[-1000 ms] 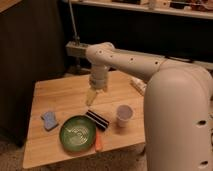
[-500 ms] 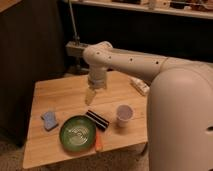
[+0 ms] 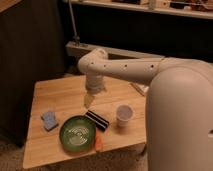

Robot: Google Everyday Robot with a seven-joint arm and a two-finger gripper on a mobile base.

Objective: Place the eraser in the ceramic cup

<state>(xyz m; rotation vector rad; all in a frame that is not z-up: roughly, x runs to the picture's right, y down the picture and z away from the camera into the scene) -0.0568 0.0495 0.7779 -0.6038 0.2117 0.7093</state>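
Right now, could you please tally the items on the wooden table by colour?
Black: 1, eraser
White: 1, ceramic cup
Green: 1, plate
Blue: 1, sponge
Orange: 1, stick
Total: 5
The hand hovers over the table, just behind the eraser. A mostly hidden pale item by the arm is not counted.

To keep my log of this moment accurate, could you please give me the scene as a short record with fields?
surface: wooden table
eraser: black striped block lying flat on the table, between the green plate and the ceramic cup
ceramic cup: white, upright, right of the eraser and apart from it
green plate: front of the table, left of the eraser
blue sponge: left of the plate
orange stick: by the plate's front right edge
claw: pointing down over the table, just behind the eraser
task state: eraser not yet in the cup
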